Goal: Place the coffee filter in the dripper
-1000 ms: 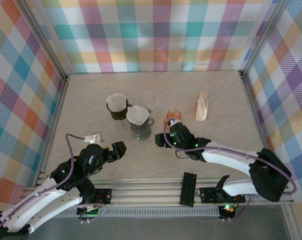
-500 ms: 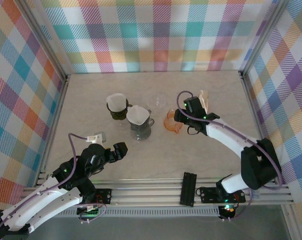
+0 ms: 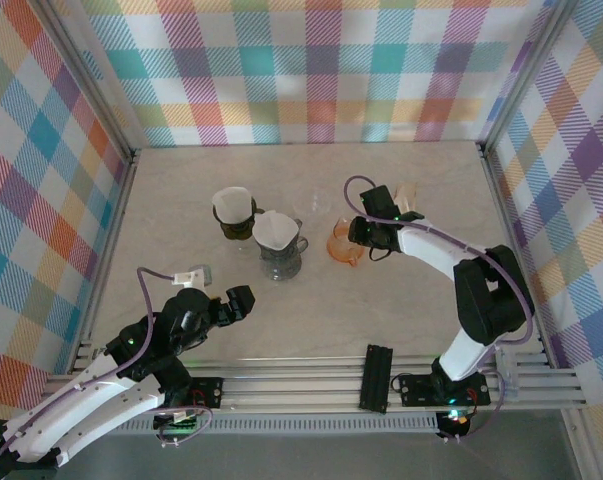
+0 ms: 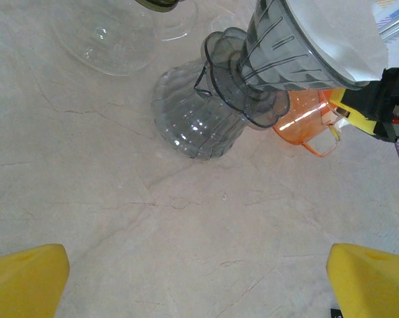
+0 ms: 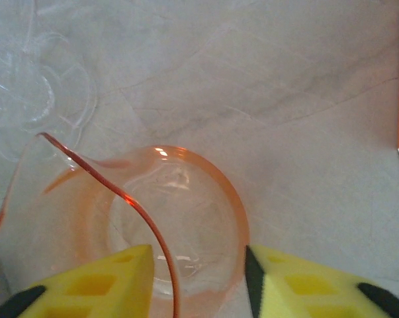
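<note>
My left end effector [image 4: 199, 281] hangs nearest, fingers wide apart and empty, well to the near left of the orange dripper [image 5: 179, 199]. My right end effector [image 5: 199, 281], arm stretched forward and wrist tipped down, straddles that dripper's wall; I cannot tell whether it is clamped. The dripper is empty, with no filter placed yet. Just beyond it, to the right, lies what looks like the filter pack [image 3: 407, 197].

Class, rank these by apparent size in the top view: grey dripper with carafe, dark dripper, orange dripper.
1. grey dripper with carafe
2. dark dripper, nearly as large, so a close call
3. orange dripper, clearly smallest
</note>
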